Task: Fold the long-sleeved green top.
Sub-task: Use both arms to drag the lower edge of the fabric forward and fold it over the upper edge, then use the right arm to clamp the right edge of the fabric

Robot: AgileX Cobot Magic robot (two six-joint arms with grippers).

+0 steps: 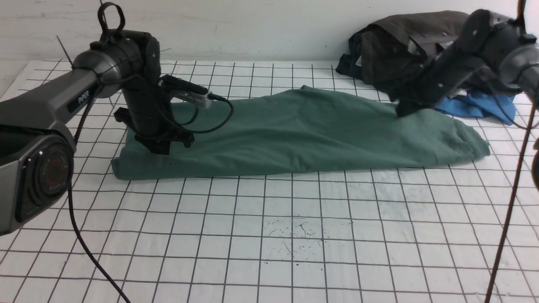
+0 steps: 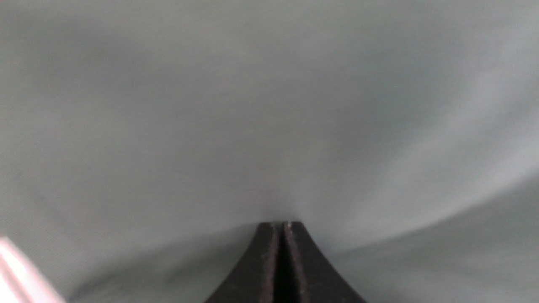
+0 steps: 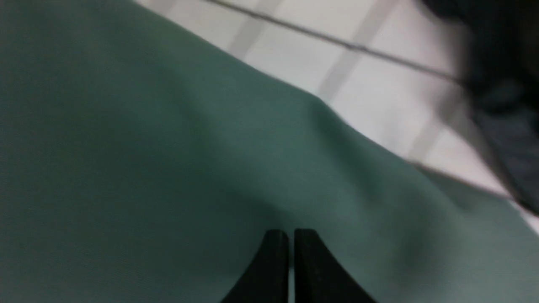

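On the left arm we cannot read the small white word. The left gripper, jaws together, presses the green long-sleeved top lying across the table; the right gripper, almost closed and empty, is at its far right edge

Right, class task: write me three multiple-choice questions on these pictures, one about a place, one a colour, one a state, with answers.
1. Where does the blue garment lie?
A) on the floor
B) at the near left corner
C) far right, beside the dark clothes pile

2. What colour is the top stretched across the table?
A) red
B) green
C) yellow

3. How do the left gripper's jaws stand?
A) shut
B) wide open
C) holding a cup

Answers:
1 C, the blue cloth shows right next to the dark heap.
2 B, it is green in the front view.
3 A, the wrist view shows them pressed together against the cloth.
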